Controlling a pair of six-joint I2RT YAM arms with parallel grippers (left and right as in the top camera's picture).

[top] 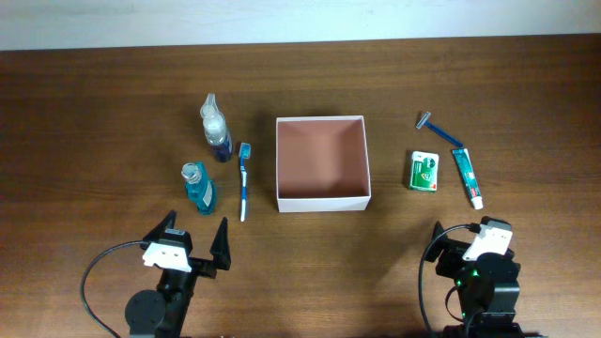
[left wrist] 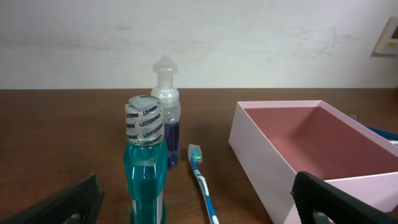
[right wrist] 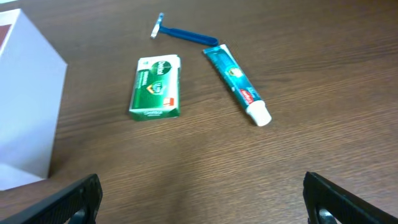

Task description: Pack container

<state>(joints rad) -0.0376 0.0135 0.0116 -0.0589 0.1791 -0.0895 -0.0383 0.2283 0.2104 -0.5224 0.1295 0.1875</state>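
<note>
The brown wooden table (top: 113,113) takes up nearly everything I can see from here. Near its middle sits the container (top: 321,201), a square, shallow box with white walls and a pinkish-brown inside, open at the top and standing flat on the wood, apart from everything else.

At the near edge, the two arms sit low on either side. The left gripper (top: 198,225) has its claw spread wide with nothing between the fingers, pointing toward the bottles and the container's left side. The right gripper (right wrist: 202,202) is likewise spread wide and holds nothing, facing the small things on the right.

To the left of the container stands a mouthwash bottle (top: 198,188) of teal liquid, upright, with a printed seal around its cap. Just behind it stands a clear spray bottle (top: 215,127) with dark blue liquid in the bottom. Between these bottles and the container lies a blue-and-white toothbrush (top: 244,181), bristle end away from the arms, near the box but not touching it.

To the right of the container a toothpaste tube (top: 467,174) lies with its white cap toward the arms. Beside it lies a green-and-white packet (top: 424,171). Beyond them rests a blue razor (top: 439,129), its handle end close to the tube's far end.
</note>
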